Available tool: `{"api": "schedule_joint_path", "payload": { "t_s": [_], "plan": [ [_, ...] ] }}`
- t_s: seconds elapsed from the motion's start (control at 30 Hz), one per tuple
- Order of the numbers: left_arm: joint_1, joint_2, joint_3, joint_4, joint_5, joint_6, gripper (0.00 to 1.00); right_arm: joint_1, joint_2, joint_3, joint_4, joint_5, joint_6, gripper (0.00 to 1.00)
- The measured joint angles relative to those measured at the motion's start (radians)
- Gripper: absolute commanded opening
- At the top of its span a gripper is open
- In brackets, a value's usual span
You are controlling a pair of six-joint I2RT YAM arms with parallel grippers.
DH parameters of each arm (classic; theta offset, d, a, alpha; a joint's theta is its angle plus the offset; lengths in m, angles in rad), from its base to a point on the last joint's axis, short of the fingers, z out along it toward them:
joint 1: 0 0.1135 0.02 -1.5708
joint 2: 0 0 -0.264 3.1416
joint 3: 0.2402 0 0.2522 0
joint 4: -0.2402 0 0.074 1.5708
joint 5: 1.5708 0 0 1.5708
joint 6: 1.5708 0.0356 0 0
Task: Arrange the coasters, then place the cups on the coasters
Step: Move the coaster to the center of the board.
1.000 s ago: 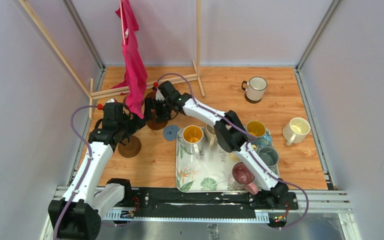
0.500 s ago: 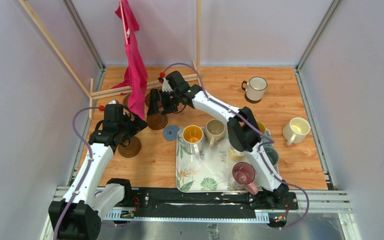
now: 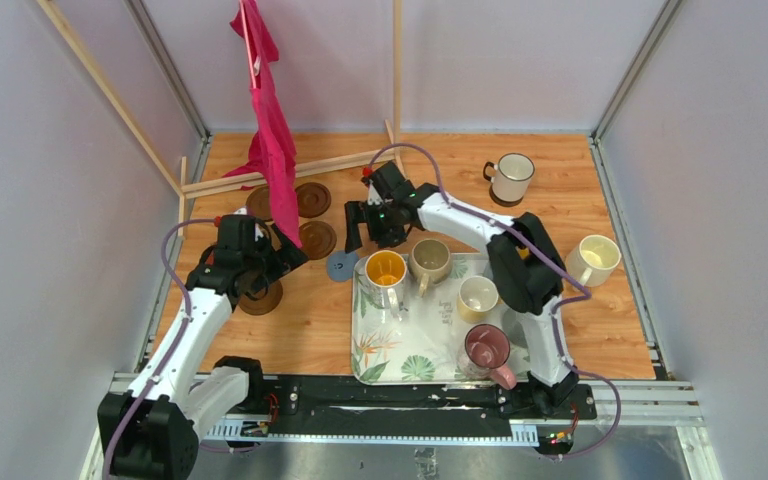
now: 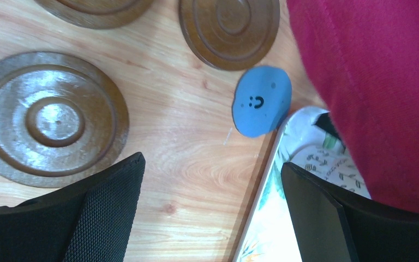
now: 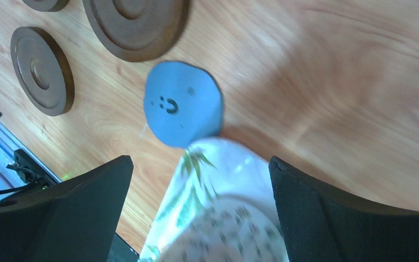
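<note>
Top external | my left gripper [image 3: 282, 262] and right gripper [image 3: 370, 235] spread wide, holding nothing | grey-blue coaster [image 3: 341, 265] touches tray [image 3: 400, 352] at its 10 o'clock corner | cups [image 3: 385, 268] wait on tray; that spot judged too crowded to seat one

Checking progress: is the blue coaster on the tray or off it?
Off. The blue coaster lies flat on the wooden table, its edge meeting the corner of the tray; no cup stands on it.
</note>
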State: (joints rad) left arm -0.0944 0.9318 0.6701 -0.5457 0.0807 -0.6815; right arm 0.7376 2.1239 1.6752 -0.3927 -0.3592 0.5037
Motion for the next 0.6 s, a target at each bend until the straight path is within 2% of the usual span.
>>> {"api": "schedule_joint_path", "payload": {
  "t_s": [0.13,0.3,0.43,0.6],
  "plan": [
    [-0.048,0.022,-0.01,0.015,0.024,0.005,1.0,-0.056,-0.175,-0.118,-0.002,0.061,-0.016,1.0],
    [-0.087,0.064,-0.01,0.05,0.052,0.025,1.0,-0.187,-0.397,-0.27,0.016,0.11,-0.023,1.0],
    [-0.113,0.093,-0.01,0.063,0.076,0.05,1.0,-0.27,-0.51,-0.38,0.012,0.152,-0.022,1.0],
    [-0.127,0.101,-0.014,0.076,0.103,0.082,1.0,-0.316,-0.636,-0.491,-0.012,0.196,-0.022,1.0]
  ]
}}
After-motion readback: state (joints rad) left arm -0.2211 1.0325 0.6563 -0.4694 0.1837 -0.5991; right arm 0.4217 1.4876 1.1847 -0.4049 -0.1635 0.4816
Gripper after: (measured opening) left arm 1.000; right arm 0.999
